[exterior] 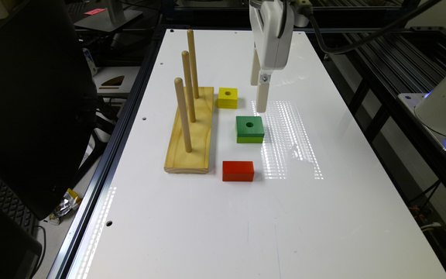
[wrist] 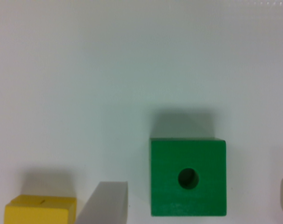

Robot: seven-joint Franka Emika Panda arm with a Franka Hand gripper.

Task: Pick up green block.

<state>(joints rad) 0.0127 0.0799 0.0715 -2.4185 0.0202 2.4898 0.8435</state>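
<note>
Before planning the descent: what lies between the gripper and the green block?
Nothing: in the exterior view, bare white table separates the gripper from the green block.

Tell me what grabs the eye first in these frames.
Three bright blocks on the white table: green block in the middle, yellow block behind it, red block in front. On the exterior view's left stands a wooden peg base; the gripper hangs above, jaws spread.
</note>
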